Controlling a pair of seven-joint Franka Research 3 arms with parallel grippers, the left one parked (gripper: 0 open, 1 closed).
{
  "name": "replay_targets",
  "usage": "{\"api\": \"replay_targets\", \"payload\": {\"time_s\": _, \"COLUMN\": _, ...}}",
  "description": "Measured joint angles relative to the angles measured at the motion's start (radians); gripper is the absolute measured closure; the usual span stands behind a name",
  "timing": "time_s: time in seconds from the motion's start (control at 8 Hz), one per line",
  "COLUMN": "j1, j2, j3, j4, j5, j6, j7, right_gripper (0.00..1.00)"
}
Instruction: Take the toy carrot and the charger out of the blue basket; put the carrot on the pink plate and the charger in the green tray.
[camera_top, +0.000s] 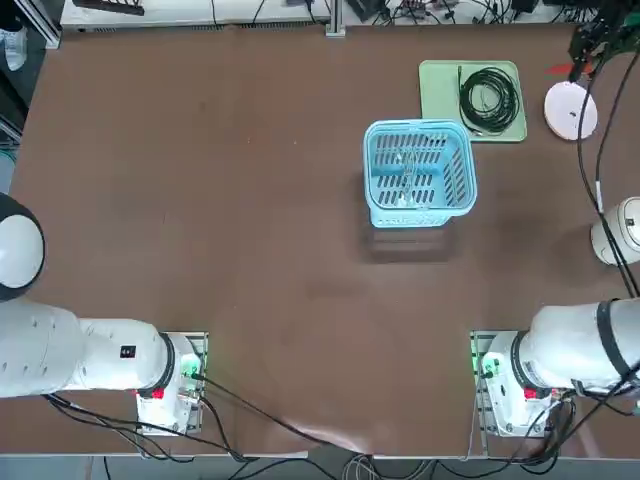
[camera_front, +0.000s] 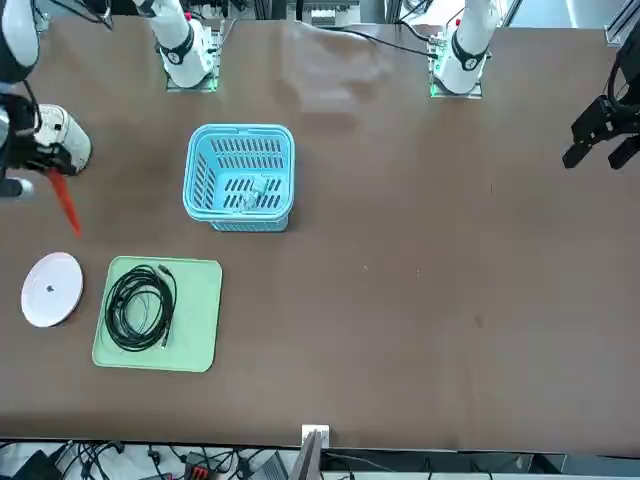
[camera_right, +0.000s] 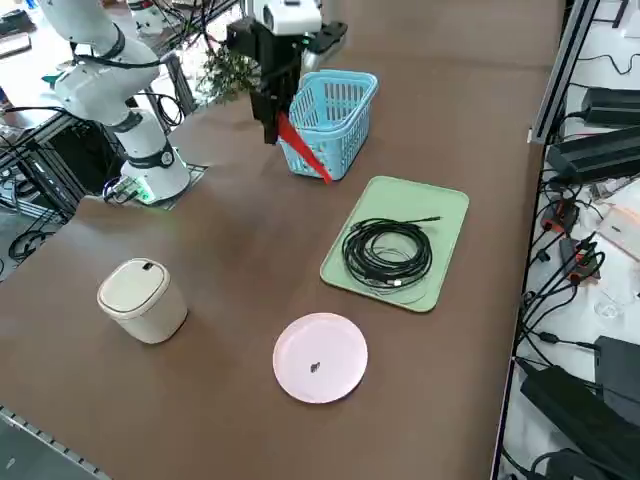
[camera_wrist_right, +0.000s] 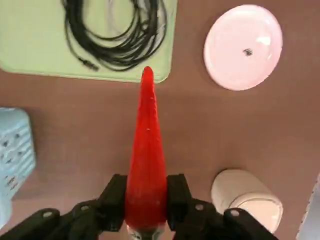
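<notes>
the right hand (camera_wrist_right: 145, 200) is clamped on the thick end of the carrot (camera_wrist_right: 146, 150), one finger on each side, so the slim red body sticks straight out past the fingertips with its tip leading. gripping the stout end probably gives the fingers the widest, firmest part to squeeze and leaves the point free to go down first. in the side view the hand (camera_right: 272, 120) hangs well above the worktop (camera_right: 240, 250), with the carrot (camera_right: 303, 148) slanting down from it and crossing in front of the basket (camera_right: 335, 110); the carrot is clear of the basket and touches nothing else.

beyond the carrot's tip the wrist view shows the corner of the green tray (camera_wrist_right: 30, 45), which already carries a coiled black cable (camera_wrist_right: 115, 30), and off to one side the pink plate (camera_wrist_right: 243, 47), bare except for a small dark mark at its middle. the plate (camera_top: 571, 110) lies just beside the tray (camera_top: 440, 85) at the far right of the worktop, so the carry from the basket (camera_top: 417, 173) is short. a white round-topped device (camera_right: 142, 298) stands nearer the arm's base.

something pale and thin lies on the basket floor (camera_front: 252, 198), likely the charger, though i cannot tell its shape. judging by this, the carrot half is under way and the charger half is not yet begun.
</notes>
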Motion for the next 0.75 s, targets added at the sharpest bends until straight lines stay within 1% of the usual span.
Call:
{"api": "replay_targets", "payload": {"time_s": 0.25, "j1": -0.093, "j2": 0.077, "j3": 0.001, "j4": 0.001, "j5": -0.046, "j6": 0.151, "j7": -0.100, "right_gripper": 0.58}}
{"api": "replay_targets", "payload": {"time_s": 0.5, "j1": -0.190, "j2": 0.173, "j3": 0.000, "j4": 0.002, "j5": -0.055, "j6": 0.319, "j7": -0.213, "right_gripper": 0.58}}
{"api": "replay_targets", "payload": {"time_s": 0.75, "j1": -0.260, "j2": 0.270, "j3": 0.001, "j4": 0.003, "j5": -0.055, "j6": 0.473, "j7": -0.299, "right_gripper": 0.58}}
